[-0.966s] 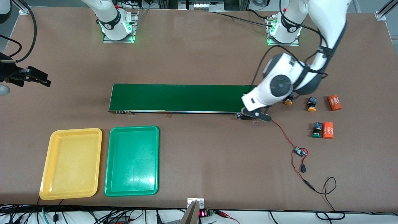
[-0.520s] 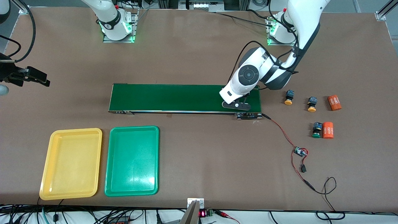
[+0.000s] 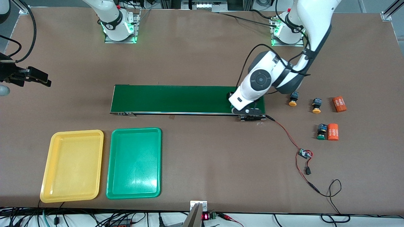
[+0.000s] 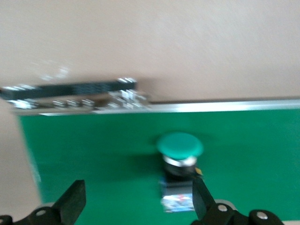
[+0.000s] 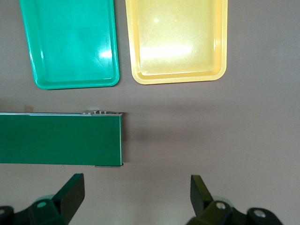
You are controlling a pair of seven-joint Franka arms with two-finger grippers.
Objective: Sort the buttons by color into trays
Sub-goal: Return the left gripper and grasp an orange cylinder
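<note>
A green-capped button (image 4: 180, 145) lies on the dark-green conveyor belt (image 3: 176, 99) at the left arm's end. My left gripper (image 4: 137, 192) is open over it, jaws wide, the button close to one fingertip (image 4: 199, 192). In the front view the left gripper (image 3: 246, 110) hides most of that button (image 3: 231, 94). Two yellow-capped buttons (image 3: 293, 99) (image 3: 316, 106) and a green-capped one (image 3: 321, 131) sit on the table past the belt's end. The yellow tray (image 3: 72, 165) and green tray (image 3: 134, 162) are empty, nearer the front camera. My right gripper (image 3: 34, 77) waits open at the right arm's end, and its fingers also show in the right wrist view (image 5: 136, 187).
Two orange "4680" cylinders (image 3: 339, 104) (image 3: 333, 131) lie beside the loose buttons. A red wire with a small circuit board (image 3: 304, 154) runs from the belt's end toward the front camera. The right wrist view shows the green tray (image 5: 70, 42), yellow tray (image 5: 178, 37) and belt end (image 5: 61, 138).
My left gripper moved from beside the belt's end onto the belt, then drew back a little toward the left arm's end. The green button now lies on the belt. The right arm has not moved.
</note>
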